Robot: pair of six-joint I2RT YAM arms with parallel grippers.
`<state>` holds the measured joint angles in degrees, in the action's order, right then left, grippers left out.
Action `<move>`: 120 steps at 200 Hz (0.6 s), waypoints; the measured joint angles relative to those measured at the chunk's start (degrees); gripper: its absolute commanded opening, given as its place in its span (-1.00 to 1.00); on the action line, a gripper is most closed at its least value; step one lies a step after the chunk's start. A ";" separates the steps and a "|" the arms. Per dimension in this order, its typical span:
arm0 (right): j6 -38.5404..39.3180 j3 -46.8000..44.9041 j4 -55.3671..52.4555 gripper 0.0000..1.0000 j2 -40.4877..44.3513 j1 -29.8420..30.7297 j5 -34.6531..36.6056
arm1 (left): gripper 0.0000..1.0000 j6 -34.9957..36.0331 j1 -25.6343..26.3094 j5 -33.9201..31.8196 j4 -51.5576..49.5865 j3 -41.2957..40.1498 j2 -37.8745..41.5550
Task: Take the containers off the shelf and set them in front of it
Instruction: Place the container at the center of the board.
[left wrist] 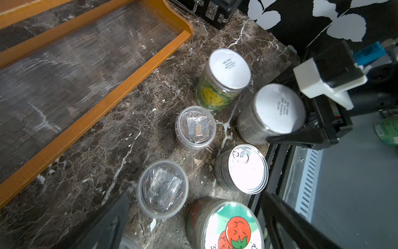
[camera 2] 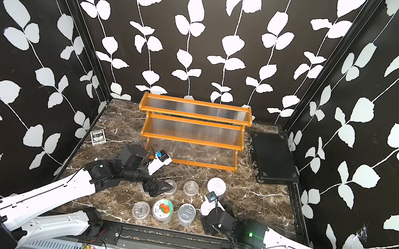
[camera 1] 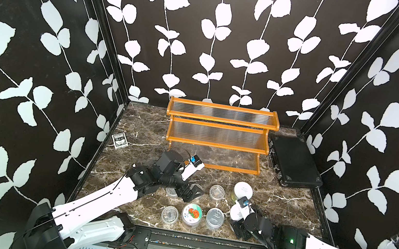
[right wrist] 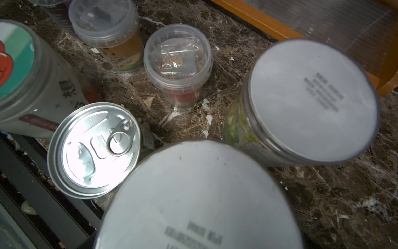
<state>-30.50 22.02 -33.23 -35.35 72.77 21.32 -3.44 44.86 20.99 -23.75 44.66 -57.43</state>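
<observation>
Containers (camera 1: 215,217) stand clustered on the surface (camera 1: 288,207) before the shelf (camera 1: 222,120). The left end effector (camera 1: 189,192) gapes empty above a cup (camera 1: 170,192). The right end effector (camera 1: 240,227) straddles a jar (camera 1: 236,212), grip unclear. A case (camera 1: 292,161) flanks the shelf.

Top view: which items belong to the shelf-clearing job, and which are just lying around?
Job: shelf, clear cups, white-lidded jars, tin can, tomato-lidded jar.
Lying about: black case, card box.
</observation>
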 measured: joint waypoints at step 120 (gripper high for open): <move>-4.26 -0.13 -1.55 0.85 0.04 0.00 0.15 | 0.97 1.25 -0.85 -2.40 -1.14 -0.17 0.09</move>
<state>-34.76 21.89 -34.79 -35.31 72.77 21.47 -2.20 44.01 18.59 -24.88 44.49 -57.34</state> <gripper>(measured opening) 0.916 0.986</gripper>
